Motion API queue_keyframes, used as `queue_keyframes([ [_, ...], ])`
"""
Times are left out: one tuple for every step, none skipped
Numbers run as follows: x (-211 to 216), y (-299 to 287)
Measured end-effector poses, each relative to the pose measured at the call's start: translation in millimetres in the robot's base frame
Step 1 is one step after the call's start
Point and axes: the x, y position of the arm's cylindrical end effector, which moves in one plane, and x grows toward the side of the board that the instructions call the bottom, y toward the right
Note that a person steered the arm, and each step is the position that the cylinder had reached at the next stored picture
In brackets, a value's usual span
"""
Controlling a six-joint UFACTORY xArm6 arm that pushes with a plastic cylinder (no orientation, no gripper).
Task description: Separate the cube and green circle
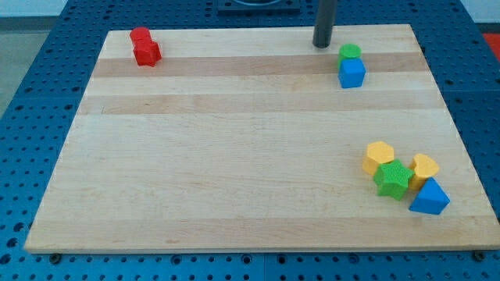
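A blue cube [352, 73] sits near the view's top right of the wooden board [234, 140]. A green circle block [350, 52] touches the cube's upper edge. My tip [323, 44] is the lower end of the dark rod, just left of the green circle and a little above it, with a small gap between them.
Two red blocks [144, 47] touch each other at the view's top left. At the bottom right a cluster holds a yellow block [379, 156], a green star-like block [393, 179], a second yellow block [424, 168] and a blue triangular block [430, 197].
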Motion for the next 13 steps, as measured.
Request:
queue_keyframes([
  [7.6, 11.6],
  [29.6, 11.4],
  [58.0, 11.4],
  [87.2, 11.4],
  [118.1, 11.5],
  [129.7, 11.5],
  [116.3, 11.5],
  [89.3, 11.4],
  [88.2, 23.0],
  [88.4, 35.7],
  [92.5, 36.6],
  [116.3, 36.6],
  [147.1, 36.6],
])
